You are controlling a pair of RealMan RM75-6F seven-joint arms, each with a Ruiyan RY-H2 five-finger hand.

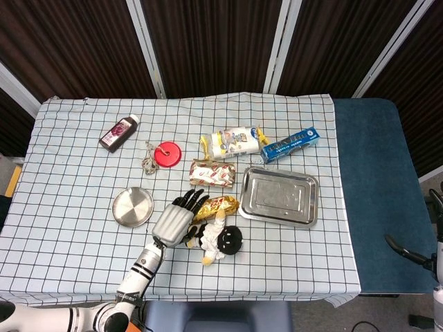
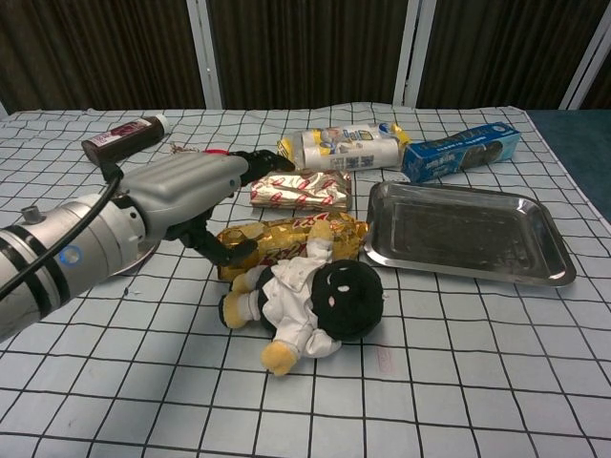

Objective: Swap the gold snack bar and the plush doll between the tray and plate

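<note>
The gold snack bar lies on the checked cloth between the round steel plate and the empty steel tray. The plush doll, black-headed in a white outfit, lies on its side touching the bar's near edge. My left hand hovers at the bar's left end with fingers spread above it and nothing gripped. In the chest view the left hand reaches over the snack bar, thumb close to its left end, with the doll just in front and the tray to the right. My right hand is out of the chest view but shows at the far right edge of the head view.
Behind the bar sit a red-and-gold foil pack, a white snack bag and a blue cookie box. A red disc with string and a dark bottle lie at the far left. The cloth ends at the right past the tray.
</note>
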